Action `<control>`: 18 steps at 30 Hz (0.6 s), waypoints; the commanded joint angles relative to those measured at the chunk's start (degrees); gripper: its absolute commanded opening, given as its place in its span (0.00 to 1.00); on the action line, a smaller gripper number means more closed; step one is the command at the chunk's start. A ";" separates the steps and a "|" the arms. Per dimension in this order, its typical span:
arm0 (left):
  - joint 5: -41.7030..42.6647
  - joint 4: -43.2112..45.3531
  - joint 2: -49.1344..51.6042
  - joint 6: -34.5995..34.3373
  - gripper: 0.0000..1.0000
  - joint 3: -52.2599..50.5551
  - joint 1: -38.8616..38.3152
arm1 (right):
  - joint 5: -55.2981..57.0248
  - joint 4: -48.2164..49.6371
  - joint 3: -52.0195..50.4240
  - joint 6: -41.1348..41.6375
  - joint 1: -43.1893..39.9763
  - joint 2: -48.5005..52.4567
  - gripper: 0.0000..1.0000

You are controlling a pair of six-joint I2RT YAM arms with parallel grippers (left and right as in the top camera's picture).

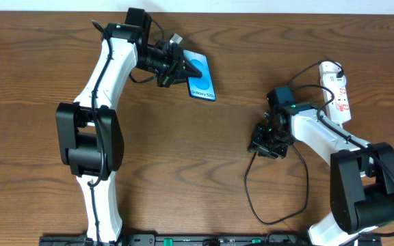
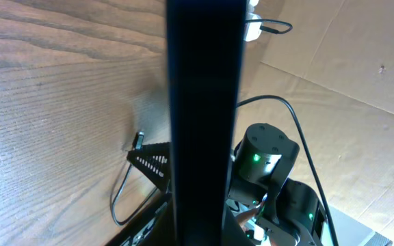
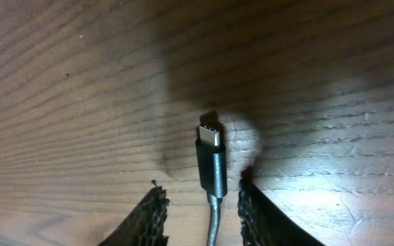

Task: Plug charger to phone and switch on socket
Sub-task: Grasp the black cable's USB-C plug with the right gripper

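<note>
On and above the wooden tabletop I count one phone, one charger and one socket, plus two arms with one gripper each. The phone is up near the far edge, left of centre, blue screen facing up. The left gripper looks clamped on the phone's left end; in the left wrist view the phone is just a dark bar running straight down the middle, so that's pretty much all that camera sees of it. The socket is the white strip over on the right, well apart from the phone. The charger's thin black cable makes one big loop on the tabletop in front of the right arm. Its plug tip lies flat on the wood, and the right gripper is down over it with its jaws spread. The two mesh-patterned fingers sit either side of the plug, with a gap showing on both sides, so it isn't pinching anything.
</note>
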 commanded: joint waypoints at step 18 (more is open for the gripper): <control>1.62 -0.17 -1.70 0.94 0.07 0.28 0.24 | 2.27 0.61 -1.05 1.31 0.15 0.24 0.15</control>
